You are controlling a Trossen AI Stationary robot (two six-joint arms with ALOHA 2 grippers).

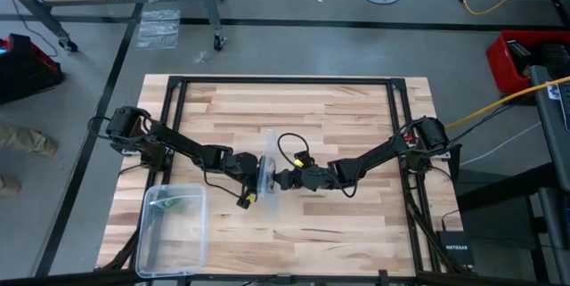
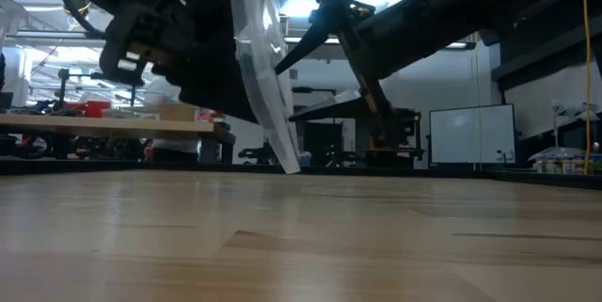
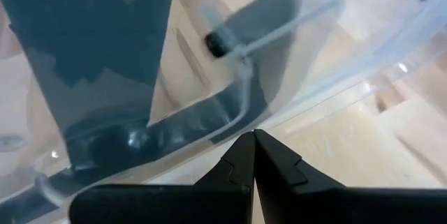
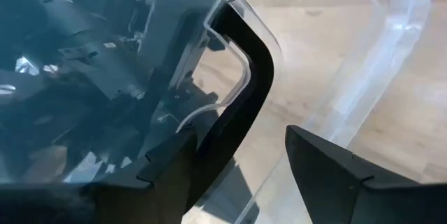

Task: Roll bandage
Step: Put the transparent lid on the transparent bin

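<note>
bandage [image 1: 178,204]: small green shape inside the clear box [image 1: 153,241], near left table corner.
left gripper [image 3: 253,139]: fingers together, pinching the clear lid [image 1: 266,163].
right gripper [image 4: 269,151]: fingers apart around the lid edge.
low view: lid [image 2: 265,86] hangs tilted above the table [image 2: 301,236].

Seen from above, both dark arms reach inward over the wooden table [image 1: 356,224] and meet near its middle, where the left gripper [image 1: 253,168] and right gripper [image 1: 278,179] flank a clear plastic lid [image 1: 266,156] held on edge. A clear plastic box [image 1: 174,231] sits at the near left corner, something green showing inside.
</note>
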